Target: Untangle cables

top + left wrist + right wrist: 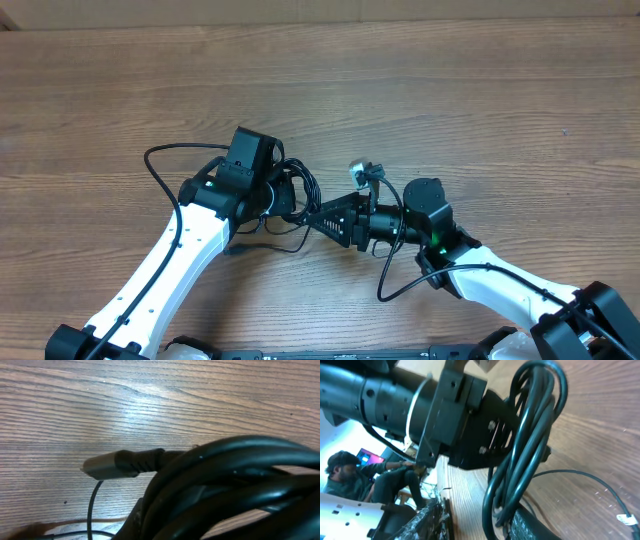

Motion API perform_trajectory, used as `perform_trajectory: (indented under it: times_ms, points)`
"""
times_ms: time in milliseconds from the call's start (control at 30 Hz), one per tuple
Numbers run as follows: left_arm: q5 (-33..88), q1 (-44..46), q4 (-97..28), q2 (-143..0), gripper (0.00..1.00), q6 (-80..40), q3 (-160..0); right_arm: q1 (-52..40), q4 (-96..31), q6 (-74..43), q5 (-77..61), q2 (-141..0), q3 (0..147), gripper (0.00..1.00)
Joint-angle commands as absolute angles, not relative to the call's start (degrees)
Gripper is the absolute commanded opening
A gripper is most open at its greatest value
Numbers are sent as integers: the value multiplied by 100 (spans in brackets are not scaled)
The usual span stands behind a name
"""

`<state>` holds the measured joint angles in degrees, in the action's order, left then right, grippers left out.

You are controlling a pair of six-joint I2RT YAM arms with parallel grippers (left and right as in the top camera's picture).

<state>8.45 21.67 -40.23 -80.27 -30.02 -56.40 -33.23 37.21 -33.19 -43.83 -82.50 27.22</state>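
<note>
The right fingers [335, 207] are apart, with nothing between them, beside the bunch of black cables [535, 420]. The left fingers grip the bunch. The left arm [190, 240] and right arm [500, 280] reach in from the near edge and meet nose to nose in the middle.

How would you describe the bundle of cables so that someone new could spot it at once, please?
Start at the wooden table and follow the white left arm and right arm to where their black ends meet near the middle. There sits the bundle of cables, several thin black loops bunched together, unlike the single cords running along each arm.
</note>
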Motion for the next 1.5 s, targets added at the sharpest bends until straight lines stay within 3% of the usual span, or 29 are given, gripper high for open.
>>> perform_trajectory:
  times_ms: [0,233,467,833,1467]
  points:
    - [875,2215,-3870,-8018,4,-3201,-5640,-3516,3581,-3293,-4416,-8200,2862,39]
    - [-49,2204,-4060,-8018,4,-3863,-5640,-3509,3330,-3277,-4539,-8197,2862,39]
    - [12,2215,-4001,-8025,4,-3916,-5640,-3509,3754,-3280,-5179,-8197,2862,30]
    - [296,2215,-4091,-8025,4,-2751,-5640,-2875,3938,-3271,-4810,-8197,2934,46]
    - [-303,2716,-3940,-8025,4,-2727,-5640,-3269,3420,-3258,-4661,-8208,2945,47]
